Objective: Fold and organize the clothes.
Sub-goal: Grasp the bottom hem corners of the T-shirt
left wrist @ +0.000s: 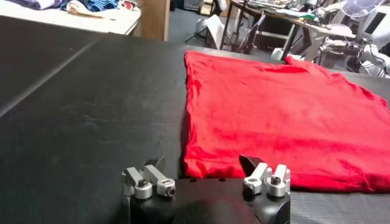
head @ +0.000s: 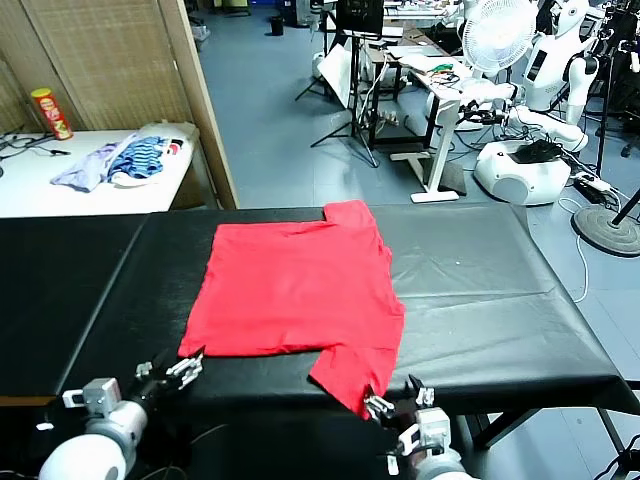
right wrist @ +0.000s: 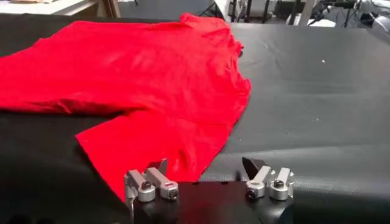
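Note:
The clothes are one bright red T-shirt spread flat on the black table, with one sleeve toward the far edge and the other hanging toward the near edge. My left gripper stands open at the shirt's near left corner. In the left wrist view that corner of the shirt lies just ahead of the left gripper, between its spread fingers. My right gripper is open at the near sleeve. In the right wrist view the sleeve tip of the shirt reaches in between the right gripper's fingers.
A white side table at the back left carries a pile of purple and blue-striped garments and a red can. A wooden screen stands behind it. Stands, a fan and white robots fill the floor beyond.

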